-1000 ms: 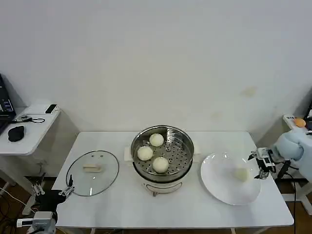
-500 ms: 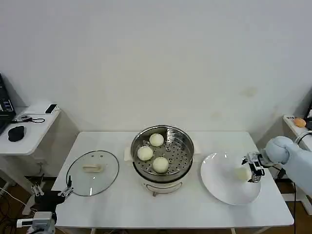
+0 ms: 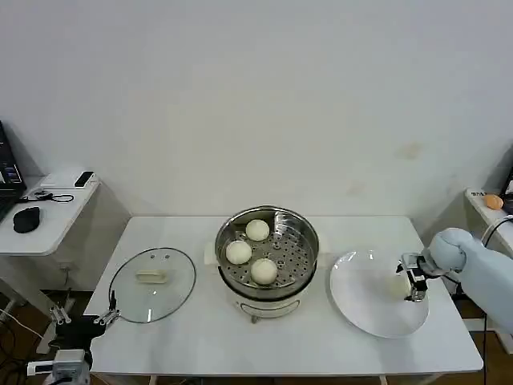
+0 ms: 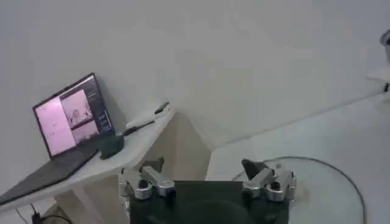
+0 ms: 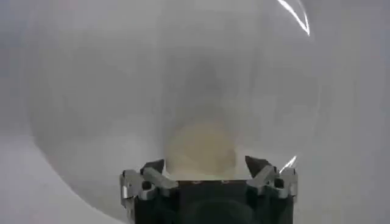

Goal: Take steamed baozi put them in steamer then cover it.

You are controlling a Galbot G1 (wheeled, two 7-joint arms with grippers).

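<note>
Three steamed baozi (image 3: pixel 257 230) lie in the shiny steamer (image 3: pixel 300 241) at the table's middle. A further baozi (image 3: pixel 395 285) rests on the white plate (image 3: pixel 361 297) to the right, and in the right wrist view this baozi (image 5: pixel 201 149) sits just ahead of the jaws. My right gripper (image 3: pixel 411 282) (image 5: pixel 204 165) is open, hovering at the baozi with a finger on either side, not closed on it. The glass cover (image 3: pixel 152 282) lies flat on the table's left. My left gripper (image 3: pixel 80 321) (image 4: pixel 203 167) is parked open off the table's front left corner.
A side table (image 3: pixel 48 216) at the far left carries a laptop (image 4: pixel 67 115), a mouse and small items. Another small table with an orange object (image 3: pixel 492 201) stands at the far right. Bare tabletop lies in front of the steamer.
My right gripper has come down over the plate, to the baozi there. The left arm, cover and steamer have not moved.
</note>
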